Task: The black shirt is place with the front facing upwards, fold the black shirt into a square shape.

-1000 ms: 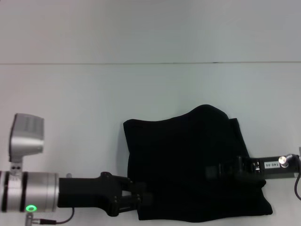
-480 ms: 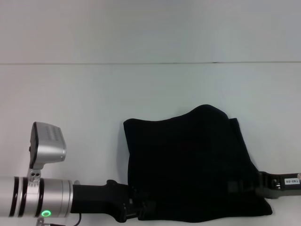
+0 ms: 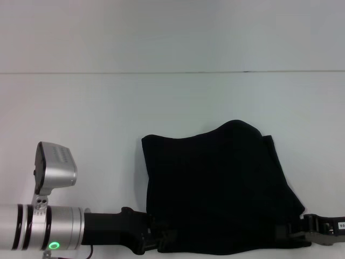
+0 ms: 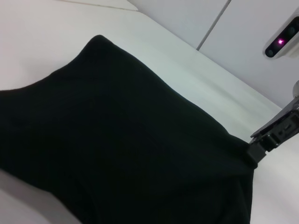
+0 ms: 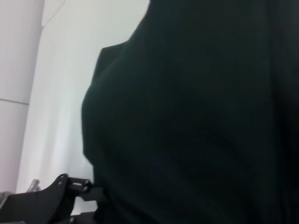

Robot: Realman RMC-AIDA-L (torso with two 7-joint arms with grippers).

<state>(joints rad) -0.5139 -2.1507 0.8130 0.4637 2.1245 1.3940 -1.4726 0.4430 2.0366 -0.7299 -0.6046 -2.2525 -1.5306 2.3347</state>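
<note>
The black shirt (image 3: 215, 189), already folded compact, lies on the white counter (image 3: 81, 118); left gripper (image 3: 161, 240) and right gripper (image 3: 288, 236) flank its near corners, finger state indiscernible, probably positioned for another fold.

Left arm (image 3: 38, 234), lower left of head view: silver cylindrical wrist segment with black rings and 1 lit green ring light; a silver boxy camera module with a perforated face is bracketed on top. Left gripper (image 3: 156, 241): matte black, angular. Right gripper (image 3: 294, 236), lower right edge: black linkage, small white label partly visible.
</note>
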